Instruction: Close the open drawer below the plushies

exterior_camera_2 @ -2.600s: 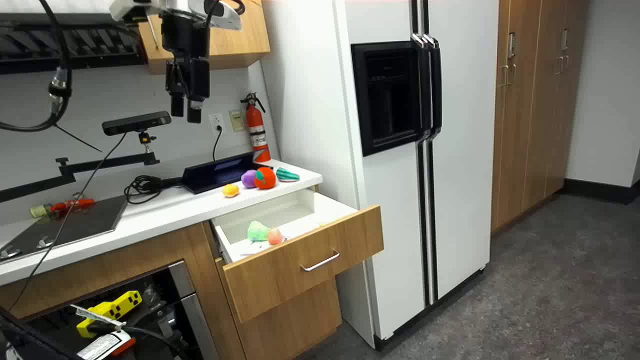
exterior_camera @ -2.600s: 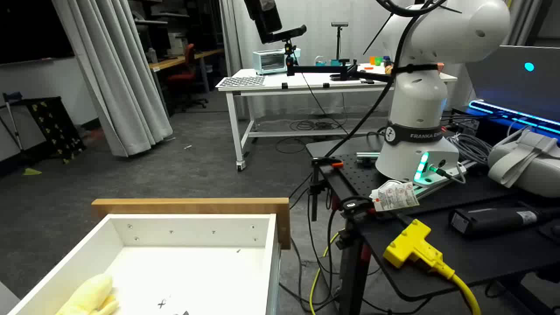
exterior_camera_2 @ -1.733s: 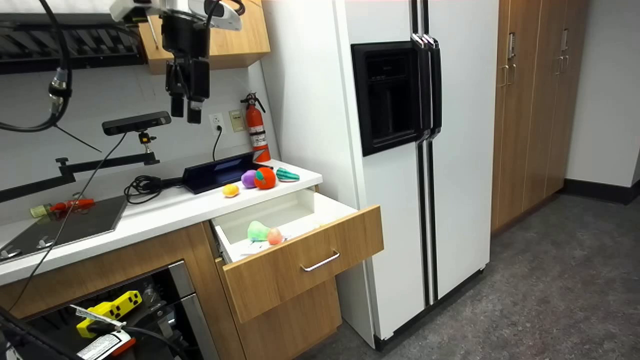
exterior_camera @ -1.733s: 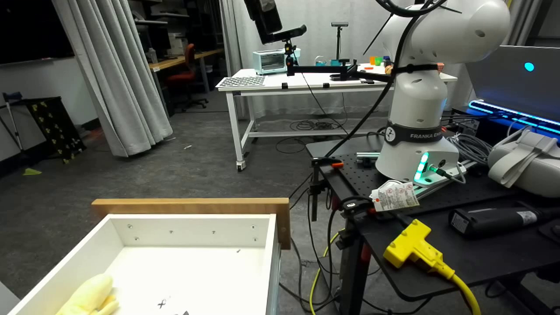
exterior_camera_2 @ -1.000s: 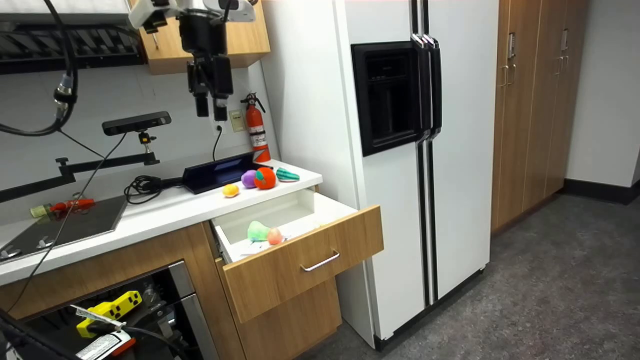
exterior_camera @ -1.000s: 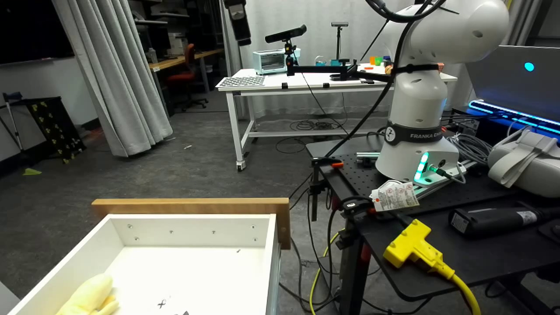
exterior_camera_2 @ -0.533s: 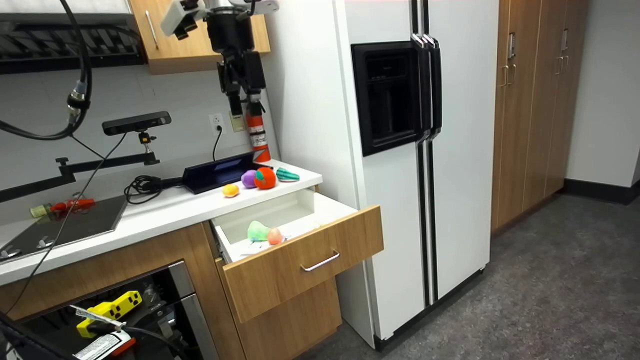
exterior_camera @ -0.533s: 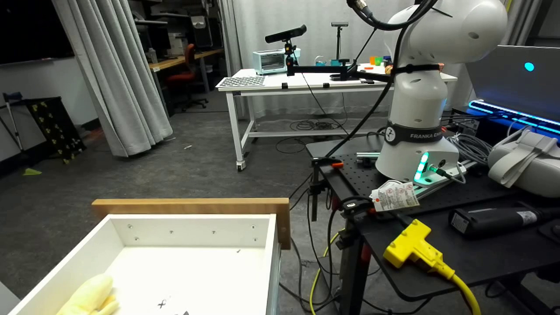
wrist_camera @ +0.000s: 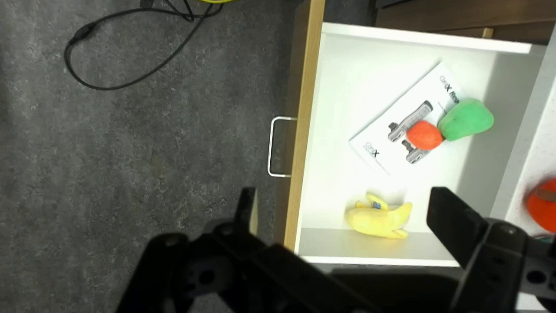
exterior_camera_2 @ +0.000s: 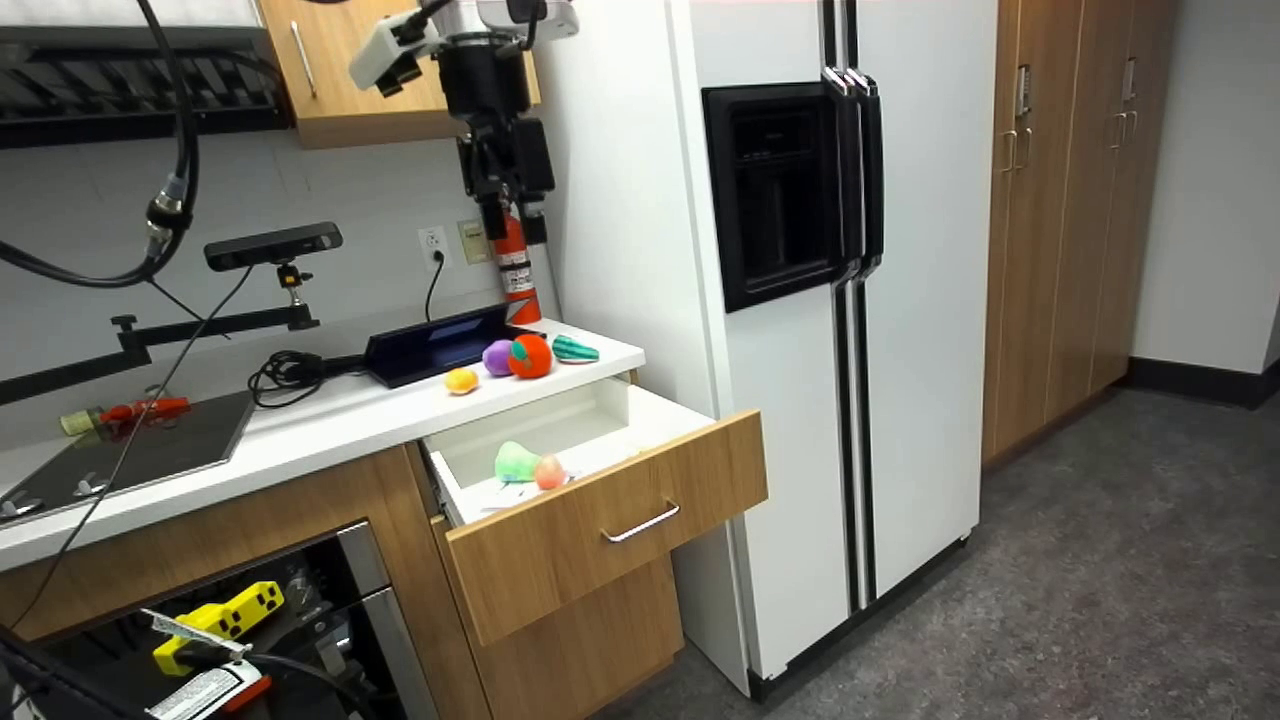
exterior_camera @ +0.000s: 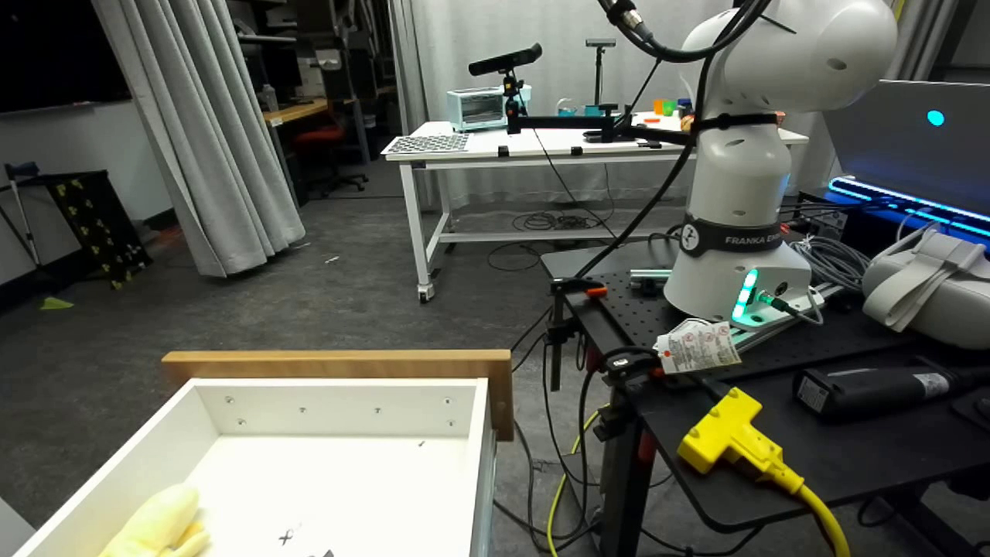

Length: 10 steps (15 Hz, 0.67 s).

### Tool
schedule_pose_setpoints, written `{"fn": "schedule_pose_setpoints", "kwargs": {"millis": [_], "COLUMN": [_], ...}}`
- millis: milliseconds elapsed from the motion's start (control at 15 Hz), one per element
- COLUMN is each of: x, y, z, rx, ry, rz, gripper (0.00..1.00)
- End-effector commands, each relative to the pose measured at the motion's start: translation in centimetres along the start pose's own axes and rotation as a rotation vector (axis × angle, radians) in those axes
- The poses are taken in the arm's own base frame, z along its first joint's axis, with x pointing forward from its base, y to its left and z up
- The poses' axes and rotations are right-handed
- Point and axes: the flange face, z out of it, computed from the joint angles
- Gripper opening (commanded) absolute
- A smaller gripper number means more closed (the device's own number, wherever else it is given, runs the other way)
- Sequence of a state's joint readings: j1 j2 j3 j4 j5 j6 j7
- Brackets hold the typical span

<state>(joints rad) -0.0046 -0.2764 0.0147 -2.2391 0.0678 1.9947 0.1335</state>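
The drawer (exterior_camera_2: 600,530) stands pulled out below the white counter; it has a tan wooden front, a metal handle (exterior_camera_2: 641,523) and a white inside. Its inside wall (exterior_camera: 332,410) also shows in an exterior view. In the wrist view the drawer (wrist_camera: 343,78) lies under my gripper, its handle (wrist_camera: 271,145) on the left. On the counter above sit plushies: purple (exterior_camera_2: 498,357), red (exterior_camera_2: 530,356), orange (exterior_camera_2: 461,380) and green striped (exterior_camera_2: 575,349). My gripper (exterior_camera_2: 515,230) is open and empty, high above the drawer; its fingers are wide apart in the wrist view (wrist_camera: 343,195).
Inside the drawer lie a yellow plush (wrist_camera: 378,219), a green one (wrist_camera: 467,119), a red one (wrist_camera: 425,135) and a printed sheet (wrist_camera: 391,139). A dark device (exterior_camera_2: 440,345) and cable lie on the counter (exterior_camera_2: 330,420). The refrigerator (exterior_camera_2: 640,250) stands beside the drawer.
My gripper has moved rightward in an exterior view, from over the left counter to above the drawer's inner part, passing in front of the fire extinguisher. The drawer and plushies have not moved.
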Motion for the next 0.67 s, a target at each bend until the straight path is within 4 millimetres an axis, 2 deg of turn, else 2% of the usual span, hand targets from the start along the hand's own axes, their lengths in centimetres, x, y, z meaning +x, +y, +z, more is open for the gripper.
{"fn": "schedule_pose_setpoints", "kwargs": {"millis": [0, 333, 600], "x": [4.4, 9.9, 13.5], "y": [1.9, 5.5, 8.3], "z": [2.0, 6.2, 10.1], "rx": [-0.001, -0.029, -0.048], "ry": [0.044, 0.060, 0.019], "rz": [0.025, 0.086, 0.124], "gripper": [1.00, 1.00, 1.00]}}
